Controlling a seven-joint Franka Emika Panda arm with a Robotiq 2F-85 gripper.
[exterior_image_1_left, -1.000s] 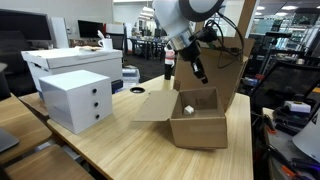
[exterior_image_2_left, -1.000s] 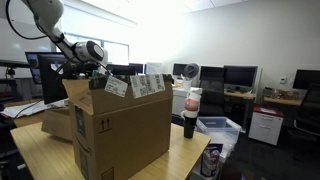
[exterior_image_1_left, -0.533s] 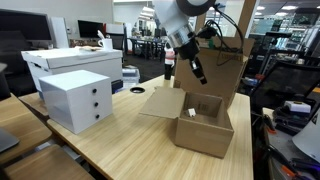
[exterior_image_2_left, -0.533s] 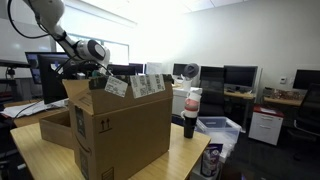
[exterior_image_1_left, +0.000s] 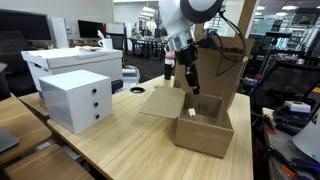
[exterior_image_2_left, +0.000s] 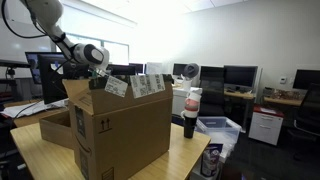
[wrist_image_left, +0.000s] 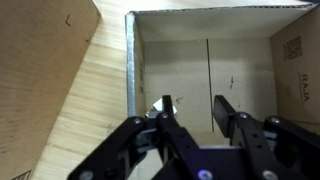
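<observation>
- Cardboard box (exterior_image_1_left: 205, 130) stands on the wooden desk (exterior_image_1_left: 110, 150) in an exterior view, mouth up. One flap (exterior_image_1_left: 152, 103) is folded out flat towards the drawer unit (exterior_image_1_left: 75, 100), and a separate, taller box stands at the back
- A small white piece (exterior_image_1_left: 190, 112) lies on the box floor, in the corner by the flat flap. The claw (exterior_image_1_left: 194, 88) hangs just above the mouth, pointing down and apart from the piece
- From how things lie, the white piece is already inside the box and out of the grip, while the flaps are not yet folded shut
- In an exterior view from the opposite side, the taller box (exterior_image_2_left: 120, 130) fills the foreground and its wall hides the inside of the open one. The arm (exterior_image_2_left: 88, 55) reaches down behind the taller box, with claw and piece both hidden there. A dark bottle (exterior_image_2_left: 189, 115) stands just beside the taller box
- The wrist view looks straight down into the box (wrist_image_left: 250, 60). The claw (wrist_image_left: 195, 108) is released, its fingers (wrist_image_left: 224, 110) parted with bare cardboard between them, grasping nothing
- The white piece (wrist_image_left: 161, 103) peeks out at the tip of the finger nearer the box wall, which borders the desk (wrist_image_left: 95, 110). Whether finger and piece touch cannot be told
- The box's long axis runs across this view and its mouth faces the camera. Too little of the piece shows to tell its long axis or which way it points
</observation>
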